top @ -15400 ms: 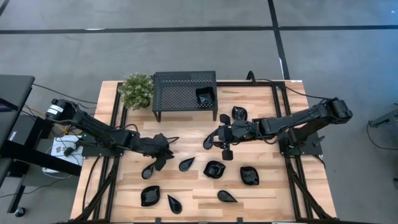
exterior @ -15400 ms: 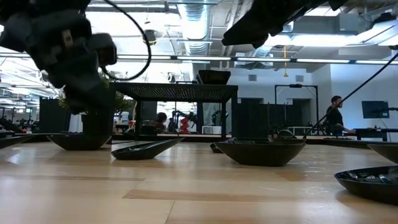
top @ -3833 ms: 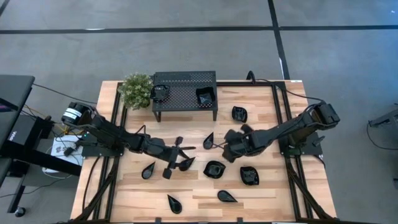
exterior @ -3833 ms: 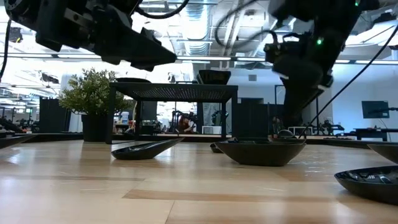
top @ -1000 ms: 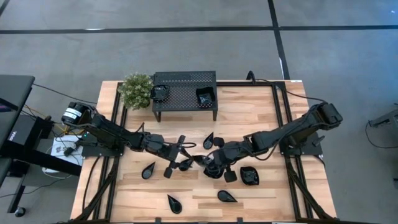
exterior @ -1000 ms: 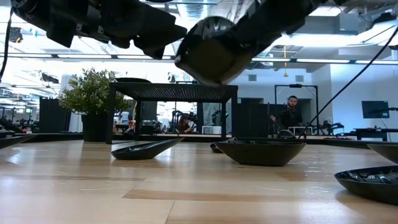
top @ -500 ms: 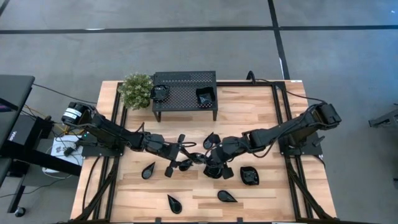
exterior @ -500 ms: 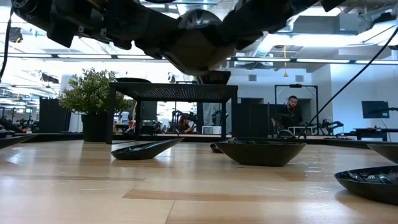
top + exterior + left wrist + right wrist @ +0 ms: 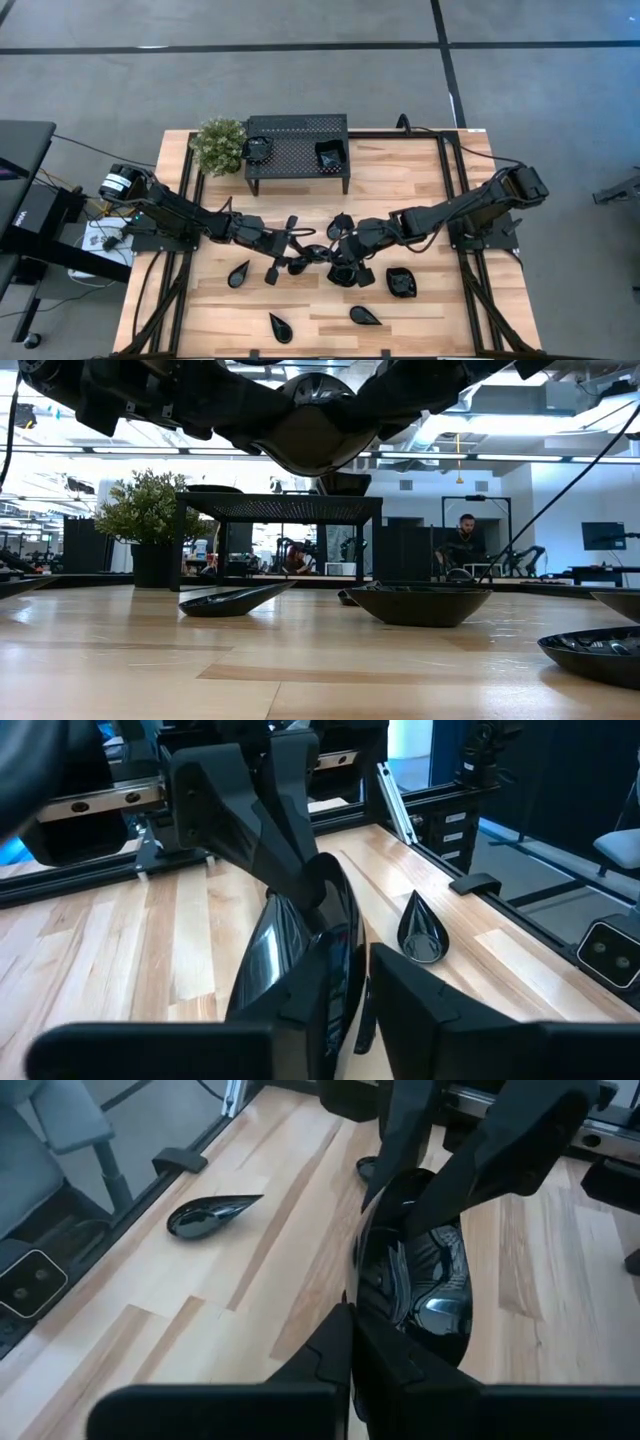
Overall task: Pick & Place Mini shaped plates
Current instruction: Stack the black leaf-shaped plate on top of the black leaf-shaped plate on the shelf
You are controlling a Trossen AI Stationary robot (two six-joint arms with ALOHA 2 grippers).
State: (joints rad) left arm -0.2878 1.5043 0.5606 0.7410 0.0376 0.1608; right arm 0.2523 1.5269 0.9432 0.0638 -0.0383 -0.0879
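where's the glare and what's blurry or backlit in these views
Right wrist view: the held plate mirrors bright highlights in its gloss. Left wrist view: the same plate carries a pale sheen, and the left gripper fills the foreground, soft. Low view: bright ceiling lights leave both arms and the plate as dark silhouettes; the near table looks soft. High view: even light, faint shadows.

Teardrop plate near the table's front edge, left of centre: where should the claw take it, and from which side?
Come straight down and pinch across the teardrop plate toward its narrow tail: it lies flat, open side up, with bare table around it. Probably a job for the left claw, which is nearer, once it and the right claw leave the held plate mid-table.
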